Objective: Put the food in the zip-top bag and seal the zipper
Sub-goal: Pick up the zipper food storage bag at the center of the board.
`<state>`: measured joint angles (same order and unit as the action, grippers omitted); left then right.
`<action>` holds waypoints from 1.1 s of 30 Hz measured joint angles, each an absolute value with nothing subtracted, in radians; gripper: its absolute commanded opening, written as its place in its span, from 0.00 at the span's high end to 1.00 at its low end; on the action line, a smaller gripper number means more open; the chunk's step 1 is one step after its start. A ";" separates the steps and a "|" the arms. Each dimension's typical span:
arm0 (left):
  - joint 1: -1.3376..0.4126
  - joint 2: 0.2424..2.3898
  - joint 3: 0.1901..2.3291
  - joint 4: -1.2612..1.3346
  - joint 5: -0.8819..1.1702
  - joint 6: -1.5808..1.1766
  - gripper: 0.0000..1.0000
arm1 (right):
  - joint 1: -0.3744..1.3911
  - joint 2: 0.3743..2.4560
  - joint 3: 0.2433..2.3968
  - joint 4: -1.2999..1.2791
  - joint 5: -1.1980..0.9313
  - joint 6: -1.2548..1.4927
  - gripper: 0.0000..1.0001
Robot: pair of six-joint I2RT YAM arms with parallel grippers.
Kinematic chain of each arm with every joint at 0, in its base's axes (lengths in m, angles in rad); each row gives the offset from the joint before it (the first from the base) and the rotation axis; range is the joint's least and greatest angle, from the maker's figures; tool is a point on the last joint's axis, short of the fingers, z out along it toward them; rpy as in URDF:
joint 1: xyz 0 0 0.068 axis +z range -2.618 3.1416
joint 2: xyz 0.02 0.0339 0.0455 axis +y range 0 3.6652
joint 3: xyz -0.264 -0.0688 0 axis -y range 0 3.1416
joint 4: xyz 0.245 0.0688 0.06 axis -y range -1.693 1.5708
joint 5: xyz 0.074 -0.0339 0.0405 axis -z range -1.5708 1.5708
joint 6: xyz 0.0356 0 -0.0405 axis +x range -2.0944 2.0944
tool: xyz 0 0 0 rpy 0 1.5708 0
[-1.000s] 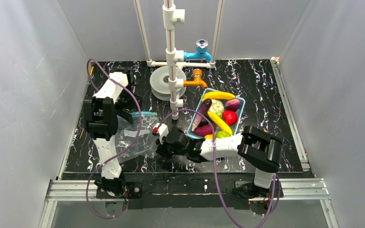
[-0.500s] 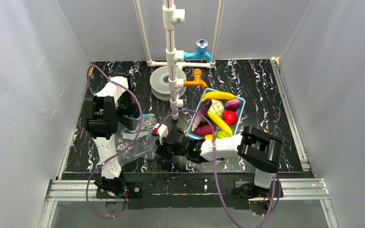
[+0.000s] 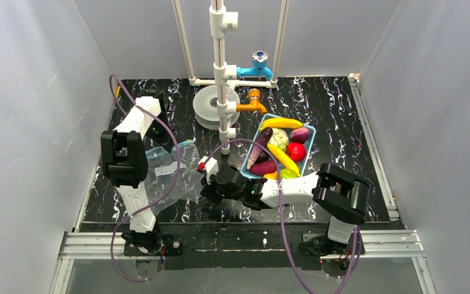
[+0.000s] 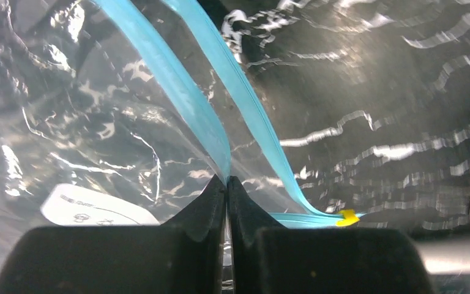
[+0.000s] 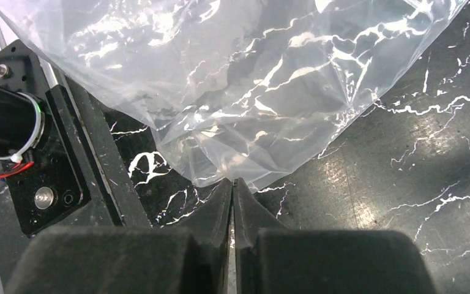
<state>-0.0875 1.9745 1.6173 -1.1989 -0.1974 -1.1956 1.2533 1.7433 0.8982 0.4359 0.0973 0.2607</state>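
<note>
One black marbled table (image 3: pixel 343 104) carried it all. At its near left I saw the zip-top bag (image 3: pixel 165 177), clear and crinkled, stretched between my two arms. Right of it, the light-blue basket (image 3: pixel 310 147) held the food (image 3: pixel 281 156). My left gripper (image 4: pixel 227 182) was clamped tight on the bag at its zipper (image 4: pixel 190 104), whose two blue strips stood apart; my right gripper (image 5: pixel 233 184) was pinched on the bag's near-right edge

The bag (image 3: pixel 165 174) is clear and shiny, with a blue strip (image 4: pixel 183 104) and a white label (image 4: pixel 92 208). The table (image 3: pixel 343 104) is black with white squiggly lines. In the light-blue basket (image 3: pixel 311 149) lie yellow bananas (image 3: pixel 281 123), a purple eggplant (image 3: pixel 261 146) and a red apple (image 3: pixel 295 151). One tap (image 3: pixel 256 68) is blue and the other tap (image 3: pixel 252 103) is orange.
</note>
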 measured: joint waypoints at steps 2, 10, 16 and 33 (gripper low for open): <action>-0.091 1.918 1.604 -1.166 -0.203 -1.116 1.00 | 1.253 1.730 0.898 0.425 0.103 0.267 0.75; -0.161 1.547 1.348 -0.909 -0.151 -0.692 1.00 | 1.255 1.597 0.898 0.321 0.141 0.331 0.58; -0.212 1.247 1.145 -0.722 0.059 -0.404 1.00 | 1.257 1.446 0.867 0.257 0.169 0.422 0.47; -0.415 0.900 0.929 -0.489 0.292 -0.148 1.00 | 1.243 1.357 1.035 -0.053 0.443 0.778 0.42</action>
<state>-0.4152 0.8998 0.9292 -0.4895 0.2923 -0.1477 1.2434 1.3570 1.0349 -0.0525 0.4431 0.7784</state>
